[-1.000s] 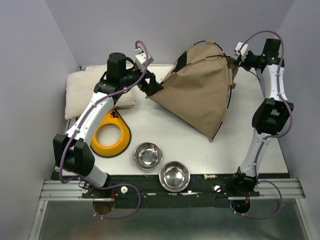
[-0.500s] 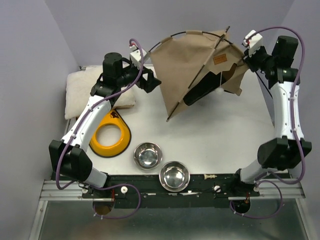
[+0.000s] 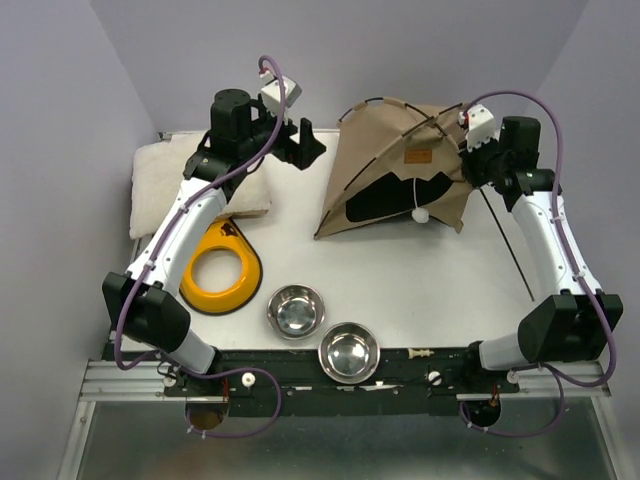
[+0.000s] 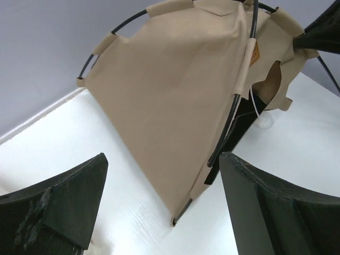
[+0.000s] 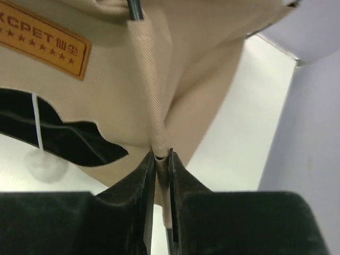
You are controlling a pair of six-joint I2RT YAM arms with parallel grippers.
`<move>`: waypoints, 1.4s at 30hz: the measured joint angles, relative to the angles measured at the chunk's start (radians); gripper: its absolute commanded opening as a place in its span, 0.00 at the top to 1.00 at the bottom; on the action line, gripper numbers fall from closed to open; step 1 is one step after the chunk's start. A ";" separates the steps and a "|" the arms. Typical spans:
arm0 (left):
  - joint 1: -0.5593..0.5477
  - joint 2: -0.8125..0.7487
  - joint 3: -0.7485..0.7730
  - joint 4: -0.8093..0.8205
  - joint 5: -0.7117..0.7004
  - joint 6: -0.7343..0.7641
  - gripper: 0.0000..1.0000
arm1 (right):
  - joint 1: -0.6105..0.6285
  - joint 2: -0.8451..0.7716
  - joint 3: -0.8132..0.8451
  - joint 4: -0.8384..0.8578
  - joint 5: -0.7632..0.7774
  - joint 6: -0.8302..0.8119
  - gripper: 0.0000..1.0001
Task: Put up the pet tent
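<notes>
The right gripper [image 5: 161,156] clamped a pole sleeve [image 5: 151,95] of the tent [image 3: 390,165], seemingly light and floppy, likeliest steered by its stiff poles [image 4: 234,106]; the left gripper [image 3: 305,142] gaped empty.

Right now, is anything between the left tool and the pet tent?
Nothing visible. The open left tool faces the pet tent with only table surface between them. The right tool is shut on a seam at the tent's right side.
</notes>
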 measured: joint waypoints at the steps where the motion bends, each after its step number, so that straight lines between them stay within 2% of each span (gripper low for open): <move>1: -0.008 0.004 0.000 -0.003 -0.002 0.006 0.01 | 0.001 -0.001 -0.014 0.000 -0.019 0.018 0.46; 2: -0.017 0.010 0.000 -0.003 0.001 0.016 0.01 | 0.002 0.000 -0.018 -0.004 -0.044 0.036 0.39; 5: -0.034 0.024 -0.005 0.003 0.043 0.044 0.01 | 0.005 0.018 0.033 -0.059 -0.121 0.060 0.33; 9: -0.055 0.025 -0.040 0.031 0.098 0.080 0.01 | -0.020 0.011 0.092 -0.114 -0.208 0.052 0.29; 13: -0.081 0.026 -0.066 0.056 0.136 0.103 0.01 | -0.142 -0.042 0.093 -0.217 -0.282 -0.011 0.29; 20: -0.143 0.026 -0.129 0.102 0.184 0.128 0.01 | -0.459 -0.074 0.026 -0.486 -0.382 -0.279 0.29; 25: -0.176 0.026 -0.149 0.126 0.204 0.127 0.01 | -0.628 -0.041 -0.099 -0.611 -0.389 -0.512 0.15; 27: -0.181 0.025 -0.161 0.147 0.209 0.119 0.01 | -0.641 -0.030 -0.169 -0.615 -0.391 -0.573 0.16; 29: -0.182 0.023 -0.183 0.168 0.211 0.105 0.01 | -0.640 -0.018 -0.225 -0.612 -0.400 -0.616 0.25; 30: -0.182 0.022 -0.196 0.174 0.212 0.101 0.01 | -0.634 -0.008 -0.242 -0.610 -0.404 -0.632 0.35; 32: -0.182 0.019 -0.217 0.181 0.213 0.093 0.02 | -0.617 0.026 -0.249 -0.607 -0.414 -0.650 0.63; 33: -0.182 0.017 -0.227 0.183 0.213 0.090 0.02 | -0.610 0.052 -0.244 -0.603 -0.423 -0.657 0.86; 34: -0.181 0.014 -0.234 0.183 0.213 0.088 0.02 | -0.604 0.083 -0.234 -0.605 -0.433 -0.666 0.99; 38: -0.182 -0.019 -0.269 0.184 0.213 0.068 0.02 | -0.586 0.163 -0.166 -0.643 -0.509 -0.673 0.99; 42: -0.181 -0.060 -0.282 0.189 0.218 0.044 0.04 | -0.544 0.117 -0.072 -0.718 -0.653 -0.636 0.99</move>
